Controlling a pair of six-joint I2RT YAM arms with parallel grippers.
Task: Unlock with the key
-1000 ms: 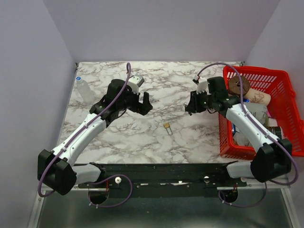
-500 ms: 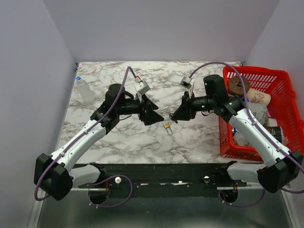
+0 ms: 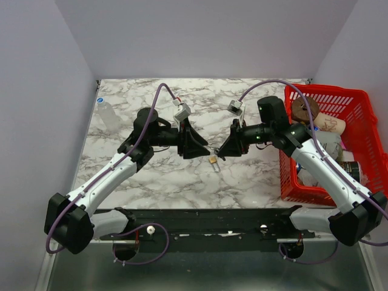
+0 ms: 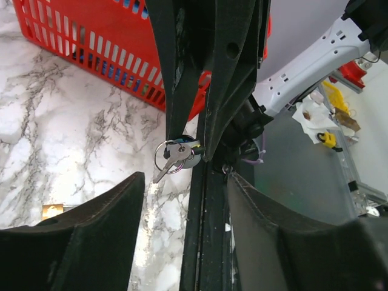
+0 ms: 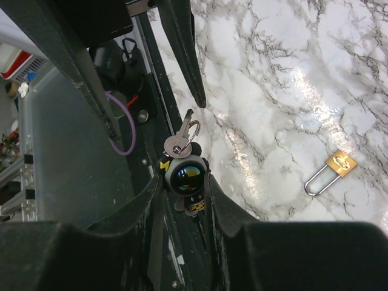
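**Top external:** I see the left gripper (image 3: 203,148) and the right gripper (image 3: 222,151) nose to nose high over the marble table (image 3: 151,182). The brass padlock (image 3: 213,161) lies flat on the marble well below their tips. A red basket (image 3: 357,103) of odds and ends sits at the right edge, and a clear bottle (image 3: 108,115) stands at the far left.

**Left wrist:** My left fingers (image 4: 79,236) stand wide apart and hold nothing. Facing them, the right gripper's two dark fingers pinch a small bunch of keys (image 4: 173,156) on a ring. A corner of the padlock shows at the lower left.

**Right wrist:** The right jaws are clamped on a round dark fob (image 5: 186,176). The ring and keys stick up from it, close to the tip of one left finger. The padlock rests on the marble well off to the right, apart from both grippers.
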